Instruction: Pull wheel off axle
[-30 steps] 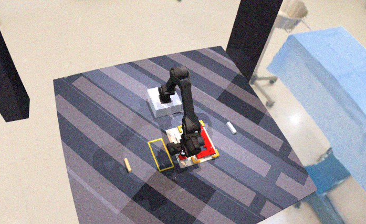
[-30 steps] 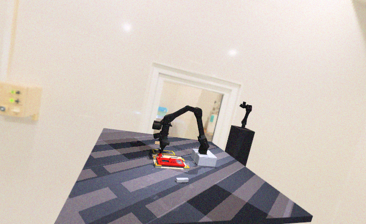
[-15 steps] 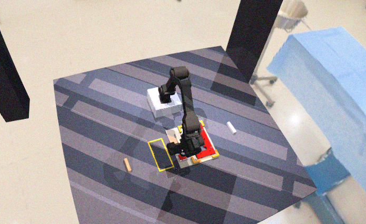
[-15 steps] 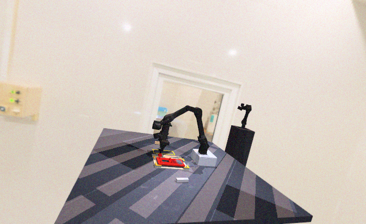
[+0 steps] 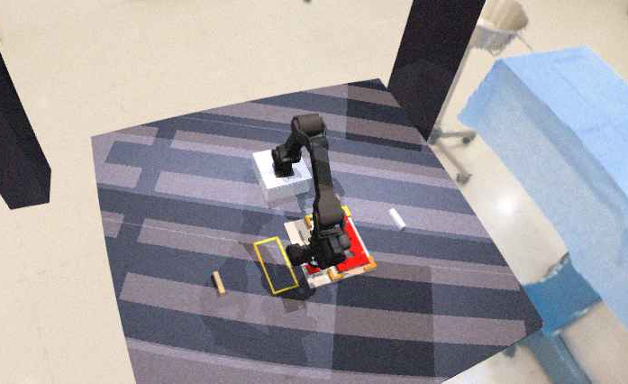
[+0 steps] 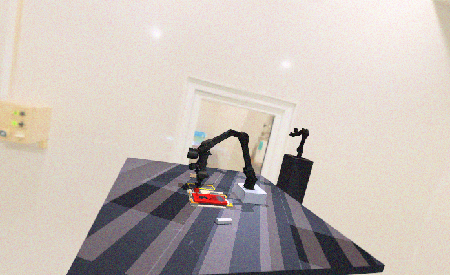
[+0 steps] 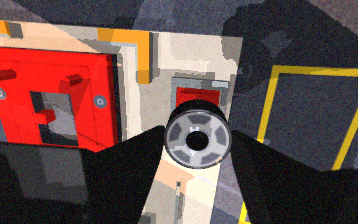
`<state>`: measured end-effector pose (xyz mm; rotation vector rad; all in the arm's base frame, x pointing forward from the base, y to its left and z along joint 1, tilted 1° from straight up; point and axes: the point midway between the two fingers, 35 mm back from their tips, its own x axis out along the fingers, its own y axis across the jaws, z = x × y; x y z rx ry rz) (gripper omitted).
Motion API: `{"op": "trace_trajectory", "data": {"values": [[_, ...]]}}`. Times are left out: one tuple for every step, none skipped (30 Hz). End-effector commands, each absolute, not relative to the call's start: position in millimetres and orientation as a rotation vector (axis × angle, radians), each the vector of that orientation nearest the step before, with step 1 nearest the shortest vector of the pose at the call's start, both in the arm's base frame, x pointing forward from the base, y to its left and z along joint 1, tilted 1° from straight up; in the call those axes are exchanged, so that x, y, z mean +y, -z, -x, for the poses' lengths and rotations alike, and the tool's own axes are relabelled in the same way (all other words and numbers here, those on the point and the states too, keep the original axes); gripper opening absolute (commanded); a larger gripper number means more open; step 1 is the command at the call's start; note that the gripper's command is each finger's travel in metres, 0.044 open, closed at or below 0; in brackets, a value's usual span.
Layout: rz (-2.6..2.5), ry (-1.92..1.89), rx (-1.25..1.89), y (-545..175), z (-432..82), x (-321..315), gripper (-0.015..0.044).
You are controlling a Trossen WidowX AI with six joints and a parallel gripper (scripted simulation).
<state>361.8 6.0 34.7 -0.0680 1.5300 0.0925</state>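
The wheel [image 7: 215, 155], with a black tyre and silver spokes, is between the two black fingers in the wrist view. My gripper [image 5: 313, 263] [image 6: 197, 186] [image 7: 197, 134] is shut on it, over the small red base [image 7: 198, 93] [image 5: 312, 269] on the pale board. The wheel's centre looks black. The axle below it is hidden, so I cannot tell whether its tip is still inside the wheel. The marked area is a yellow outline [image 5: 264, 268] [image 7: 325, 71] on the table, beside the board and to the right of the gripper in the wrist view.
The pale board [image 5: 295, 232] [image 7: 195, 55] also carries a large red panel [image 5: 356, 252] [image 6: 212, 199] [image 7: 92, 72] with pegs, between orange corner brackets [image 7: 144, 57]. A wooden block [image 5: 218, 283] lies beyond the outline. A white block [image 5: 396, 219] [image 6: 223, 221] lies on the panel's other side.
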Motion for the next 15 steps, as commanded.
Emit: {"op": "trace_trajectory", "data": {"values": [[0.067,-0.091,1.524,-40.1,-361.7,6.0,0.0],[0.067,-0.091,1.524,-40.4,-361.7,5.9,0.0],[0.067,-0.091,1.524,-40.7,-361.7,5.9,0.0],[0.067,-0.091,1.524,-41.1,-361.7,5.9,0.0],[0.067,-0.091,1.524,-41.4,-361.7,5.9,0.0],[0.067,-0.091,1.524,-41.7,-361.7,5.9,0.0],[0.067,-0.091,1.524,-42.0,-361.7,5.9,0.0],[0.067,-0.091,1.524,-42.4,-361.7,5.9,0.0],[0.067,-0.091,1.524,-42.7,-361.7,5.9,0.0],[0.067,-0.091,1.524,-43.0,-361.7,5.9,0.0],[0.067,-0.091,1.524,-43.4,-361.6,5.9,0.0],[0.067,-0.091,1.524,-43.7,-361.6,5.9,0.0],[0.067,-0.091,1.524,-44.0,-361.6,5.9,0.0],[0.067,-0.091,1.524,-44.4,-361.6,5.9,0.0],[0.067,-0.09,1.524,-44.7,-361.6,5.9,0.0]]}}
